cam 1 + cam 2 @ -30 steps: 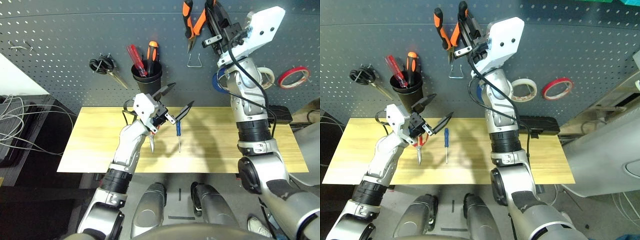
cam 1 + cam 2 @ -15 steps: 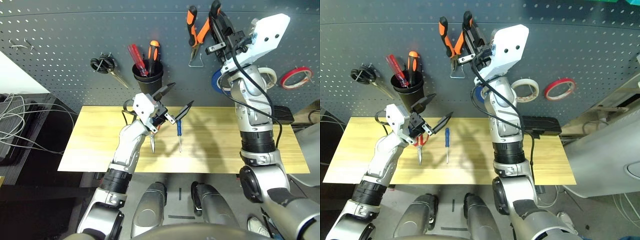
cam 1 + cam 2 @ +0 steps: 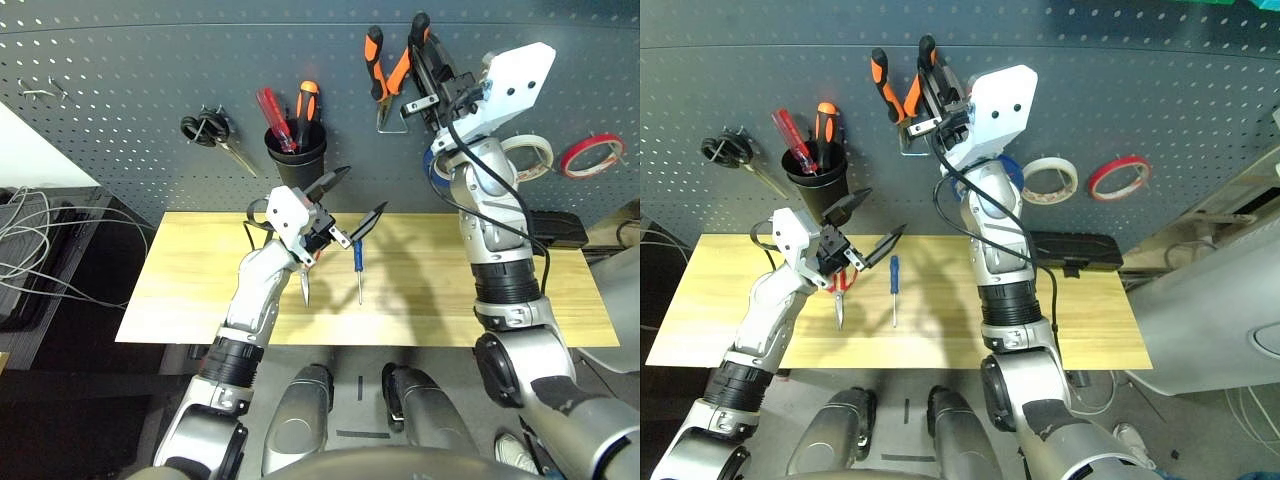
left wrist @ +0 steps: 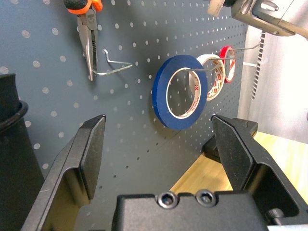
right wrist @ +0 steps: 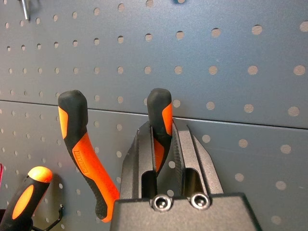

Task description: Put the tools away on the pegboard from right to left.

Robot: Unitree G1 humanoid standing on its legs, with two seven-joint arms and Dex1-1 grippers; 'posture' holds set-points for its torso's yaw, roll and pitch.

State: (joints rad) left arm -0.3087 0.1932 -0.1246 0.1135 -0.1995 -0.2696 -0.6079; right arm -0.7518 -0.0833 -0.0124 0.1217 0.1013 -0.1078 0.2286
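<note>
My right gripper clamps one handle of the pliers against the pegboard; my left gripper hangs open above the table.

The pliers' nose is at a wire hook, with the blue tape on a peg just beside. Screwdriver and red scissors lie on bare wood under my left gripper. The table's left half and right end give me open room, while cables crowd a dark stand past its left edge.
</note>
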